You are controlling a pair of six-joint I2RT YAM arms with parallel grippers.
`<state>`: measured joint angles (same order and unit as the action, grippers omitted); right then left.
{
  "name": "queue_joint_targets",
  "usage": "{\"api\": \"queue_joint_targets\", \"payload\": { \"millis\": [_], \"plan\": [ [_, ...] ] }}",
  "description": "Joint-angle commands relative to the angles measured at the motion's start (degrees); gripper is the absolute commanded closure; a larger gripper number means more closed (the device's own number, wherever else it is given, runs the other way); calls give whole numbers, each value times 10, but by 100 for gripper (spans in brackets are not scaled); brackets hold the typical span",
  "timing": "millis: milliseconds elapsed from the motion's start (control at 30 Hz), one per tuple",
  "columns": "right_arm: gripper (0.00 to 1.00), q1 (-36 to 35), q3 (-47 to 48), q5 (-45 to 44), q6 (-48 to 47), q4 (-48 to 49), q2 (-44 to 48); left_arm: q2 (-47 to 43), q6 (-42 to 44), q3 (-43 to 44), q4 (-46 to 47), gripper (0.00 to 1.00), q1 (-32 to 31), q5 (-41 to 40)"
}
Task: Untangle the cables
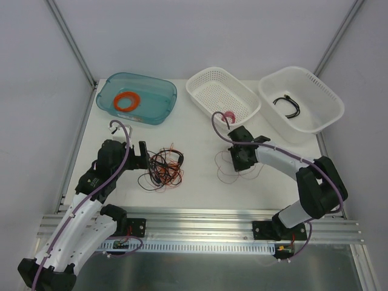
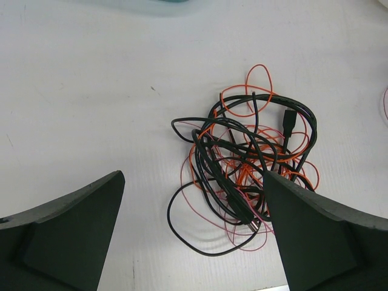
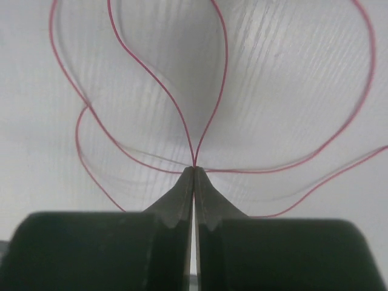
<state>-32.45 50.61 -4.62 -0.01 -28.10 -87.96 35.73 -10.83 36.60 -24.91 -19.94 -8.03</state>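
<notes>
**Right gripper (image 3: 194,173) clamped on a thin red wire (image 3: 194,156); left gripper (image 2: 194,179) spread wide by the tangle of cables (image 2: 242,163).**

In the top view the left gripper (image 1: 138,156) sits left of centre. The tangle of cables (image 1: 162,170) lies on the table (image 1: 200,139) just right of it, and the red wire (image 1: 225,174) loops loosely around the right gripper (image 1: 241,159) at centre right, well apart from the tangle. Only the left wrist view separates the knot into black, orange and pink-red strands, with a black plug (image 2: 290,121) at its upper right. Only the right wrist view shows the fingertips pressed together, with red loops fanning up from the pinch. Along the far edge, seen whole only from above, stand a teal tray (image 1: 154,112) holding an orange ring (image 1: 127,100), a perforated basket (image 1: 209,100) with a pink spool (image 1: 229,116), and a white bin (image 1: 327,103) containing a black cable (image 1: 290,106).
</notes>
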Motion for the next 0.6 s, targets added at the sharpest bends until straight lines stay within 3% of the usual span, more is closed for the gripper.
{"api": "queue_joint_targets", "payload": {
  "millis": [0,200,300,467,567],
  "plan": [
    [99,-6,86,-15,3,-58,60,-4,13,-4,18,1,-5,-13],
    [99,-6,229,-49,-33,-164,104,0,13,-3,19,1,-5,-12],
    [99,-7,344,-43,-53,-215,100,4,13,-2,19,1,-5,-9],
    [99,-6,558,-37,-88,-236,73,7,12,-2,20,1,-5,-8],
    [99,-5,636,-40,-106,-207,48,7,12,-2,19,1,-5,-10]
  ]
}}
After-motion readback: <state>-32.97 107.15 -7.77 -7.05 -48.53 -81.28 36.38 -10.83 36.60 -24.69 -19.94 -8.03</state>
